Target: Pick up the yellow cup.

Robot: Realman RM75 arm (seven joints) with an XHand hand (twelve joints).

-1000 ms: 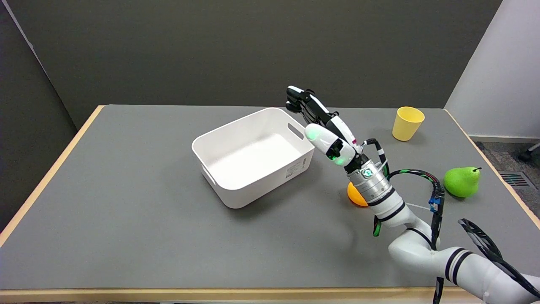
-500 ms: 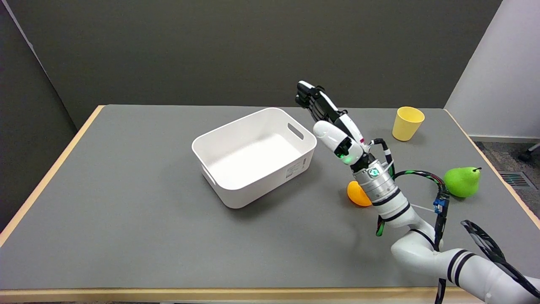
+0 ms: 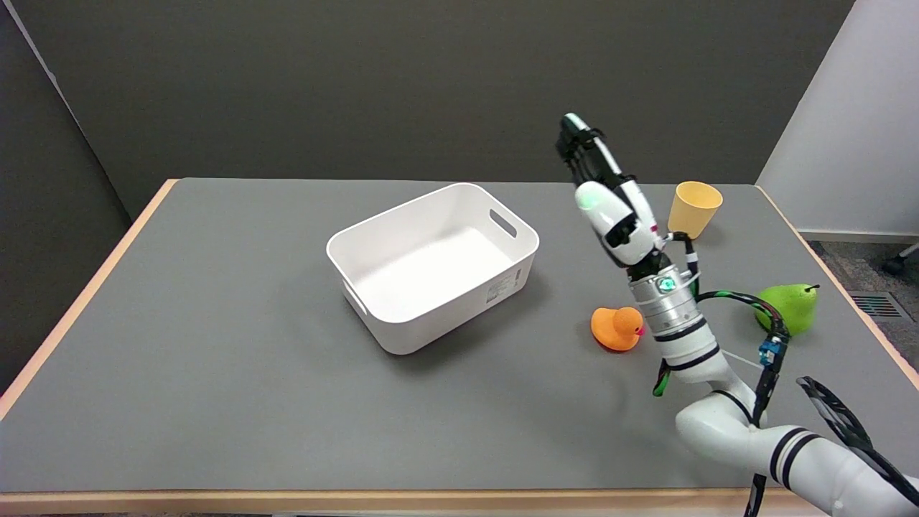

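Note:
The yellow cup [image 3: 693, 208] stands upright near the table's far right edge. My right hand [image 3: 607, 194] is raised above the table, just left of the cup and not touching it. Its fingers point up and away, stretched out and apart from the thumb, and it holds nothing. The arm reaches in from the lower right.
A white bin [image 3: 432, 263] sits at the table's middle. An orange toy duck [image 3: 617, 329] lies by my forearm. A green pear [image 3: 790, 308] lies right of the arm, partly behind a cable. The grey table [image 3: 215, 345] ends just right of the pear.
My right hand has swung right and up, from over the bin's far right corner to just left of the cup. The orange duck, half hidden by the forearm before, now shows fully.

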